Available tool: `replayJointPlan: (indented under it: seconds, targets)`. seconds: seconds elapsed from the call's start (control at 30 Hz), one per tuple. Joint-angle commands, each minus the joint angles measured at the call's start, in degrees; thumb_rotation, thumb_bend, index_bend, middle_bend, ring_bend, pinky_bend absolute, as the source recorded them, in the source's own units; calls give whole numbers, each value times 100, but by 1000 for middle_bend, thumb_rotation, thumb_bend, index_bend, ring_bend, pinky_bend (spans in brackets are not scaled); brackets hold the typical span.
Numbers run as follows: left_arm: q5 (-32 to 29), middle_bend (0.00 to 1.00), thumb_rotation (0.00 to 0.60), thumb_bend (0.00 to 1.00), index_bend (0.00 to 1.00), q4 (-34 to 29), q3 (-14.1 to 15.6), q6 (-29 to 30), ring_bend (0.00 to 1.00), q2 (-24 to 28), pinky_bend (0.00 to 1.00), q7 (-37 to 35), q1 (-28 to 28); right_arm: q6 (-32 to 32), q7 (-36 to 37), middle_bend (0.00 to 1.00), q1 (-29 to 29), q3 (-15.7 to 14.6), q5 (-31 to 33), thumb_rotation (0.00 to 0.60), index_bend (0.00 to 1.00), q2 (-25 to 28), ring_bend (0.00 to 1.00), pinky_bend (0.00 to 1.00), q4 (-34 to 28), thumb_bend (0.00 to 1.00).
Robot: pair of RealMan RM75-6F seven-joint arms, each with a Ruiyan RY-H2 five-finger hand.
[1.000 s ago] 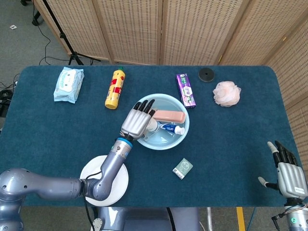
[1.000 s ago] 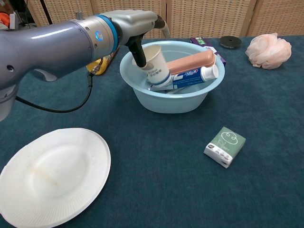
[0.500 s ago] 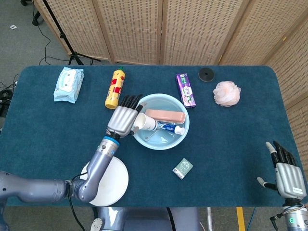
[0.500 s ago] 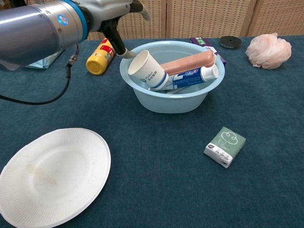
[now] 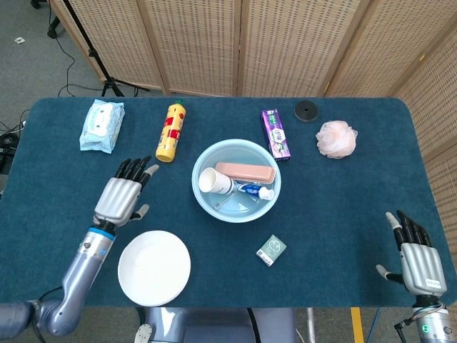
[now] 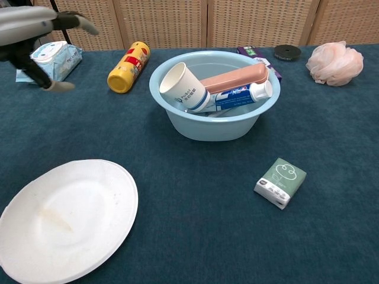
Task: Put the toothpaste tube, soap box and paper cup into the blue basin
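The blue basin (image 5: 207, 158) (image 6: 177, 115) stands at the table's middle. Inside it a white paper cup (image 5: 213, 181) (image 6: 182, 89) lies on its side, mouth to the left. A white and blue toothpaste tube (image 5: 250, 190) (image 6: 237, 96) lies beside the cup, and the pink soap box (image 5: 245, 172) (image 6: 237, 76) rests along the far side. My left hand (image 5: 121, 197) (image 6: 29, 35) hovers well left of the basin, fingers spread and holding nothing. At the table's front right corner my right hand (image 5: 417, 262) is open, away from everything.
A white paper plate (image 5: 154, 267) (image 6: 62, 218) lies front left. A small green box (image 5: 271, 250) (image 6: 280, 182) sits in front of the basin. Behind are a yellow bottle (image 5: 171, 132), a wipes pack (image 5: 102, 125), a purple box (image 5: 275, 133), a black disc (image 5: 306, 111) and a pink sponge (image 5: 335, 138).
My left hand let go of the paper cup, which now lies in the basin, and drew back far to the left. The right hand barely shifted.
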Motion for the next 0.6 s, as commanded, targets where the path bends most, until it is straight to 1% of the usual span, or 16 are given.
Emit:
replayJointPlan:
  seconds: [0.03,0.13,0.27,0.4,0.6]
  targets:
    - [600,0,600,290,0,-132,561,404,0,403,0,-142,495,-126,71,0,67,-114,-255,600,0,65,0,75,54,131]
    - [1089,0,600,297,0,16,887,804,0,472,0,-246,941,-167,71,0,99,-193,-458,600,0,119,0,75,125,132]
    - [1438,0,600,302,0,241,1123,1231,0,368,0,-284,1440,-129,-40,0,85,-240,-565,600,0,123,0,75,81,138]
    - [1680,0,600,305,0,446,1271,1418,0,255,0,-450,1818,-105,-157,0,75,-262,-606,600,0,102,0,75,48,143]
    - [1672,0,600,312,0,558,1288,1381,0,231,0,-580,2144,-125,-321,0,76,-266,-565,600,0,67,0,75,27,143]
